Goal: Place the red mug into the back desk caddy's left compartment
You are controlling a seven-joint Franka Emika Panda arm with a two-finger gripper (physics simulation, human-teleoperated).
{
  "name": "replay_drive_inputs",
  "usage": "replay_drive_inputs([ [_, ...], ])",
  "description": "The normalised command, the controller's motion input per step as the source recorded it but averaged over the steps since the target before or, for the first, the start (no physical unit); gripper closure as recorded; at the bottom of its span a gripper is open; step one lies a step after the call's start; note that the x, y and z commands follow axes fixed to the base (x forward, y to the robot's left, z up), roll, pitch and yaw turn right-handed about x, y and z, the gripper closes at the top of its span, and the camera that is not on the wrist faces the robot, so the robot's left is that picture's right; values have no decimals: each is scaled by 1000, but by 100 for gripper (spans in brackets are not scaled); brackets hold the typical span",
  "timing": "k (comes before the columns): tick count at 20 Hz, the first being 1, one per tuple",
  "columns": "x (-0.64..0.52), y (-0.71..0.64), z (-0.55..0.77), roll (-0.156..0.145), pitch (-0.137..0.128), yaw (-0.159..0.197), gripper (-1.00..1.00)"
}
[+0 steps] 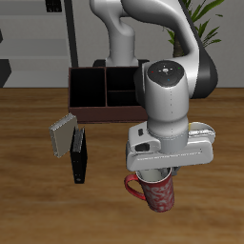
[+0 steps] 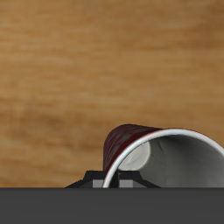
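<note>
The red mug (image 1: 159, 193) hangs under my gripper (image 1: 155, 174) near the table's front edge, its handle (image 1: 132, 187) sticking out sideways. The fingers are shut on its rim. In the wrist view the mug (image 2: 127, 144) is very close, showing its white rim and grey inside (image 2: 179, 166), with the gripper (image 2: 114, 182) at the rim wall. The back desk caddy (image 1: 101, 112), a dark maroon box, stands far back on the table, well away from the mug. Its left compartment (image 1: 86, 91) is the large black-lined end section, open on top.
A grey-beige book and a black book stand upright between the caddy and the front edge. Something yellowish (image 1: 202, 128) peeks out behind the gripper body. The arm's column (image 1: 122, 43) rises behind the caddy.
</note>
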Motion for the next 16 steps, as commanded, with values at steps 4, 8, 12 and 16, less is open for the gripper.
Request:
replay_drive_inputs([
  [4, -322, -8, 432, 11, -90, 30, 100],
  [8, -363, -38, 394, 12, -85, 93, 100],
  [12, -282, -87, 349, 9, -67, 25, 100],
  [16, -353, -231, 486, -26, -79, 25, 100],
])
